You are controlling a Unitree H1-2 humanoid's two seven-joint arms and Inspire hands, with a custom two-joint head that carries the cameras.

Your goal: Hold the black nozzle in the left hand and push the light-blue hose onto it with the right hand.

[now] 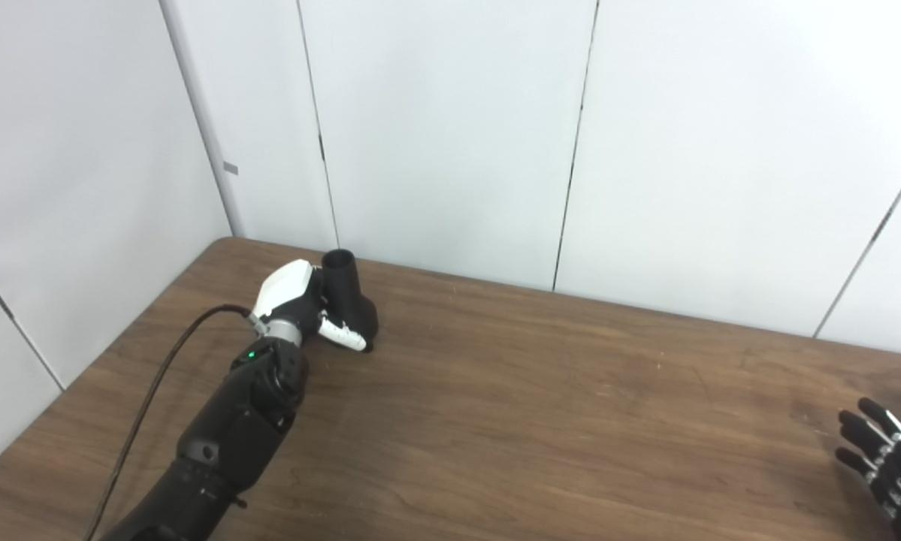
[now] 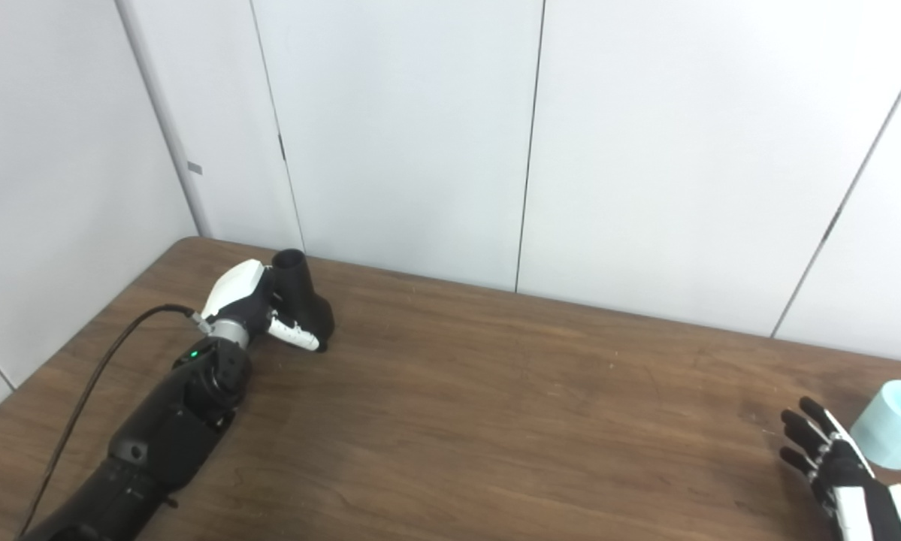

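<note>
Nearest, at 4 o'clock: right robot hand [image 2: 833, 469], fingers spread, holding nothing, just beside light-blue hose [image 2: 892, 423] standing on wooden counter [image 2: 510, 421]. Far at 10 o'clock: left robot hand [image 2: 258, 312] clamped around upright black nozzle [image 2: 303, 297].

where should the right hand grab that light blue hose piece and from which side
Probably around the round side wall of the light-blue hose, coming from its left, where the open right hand already sits beside it. It stands upright on the table with its open end up, so leave that rim free.
</note>
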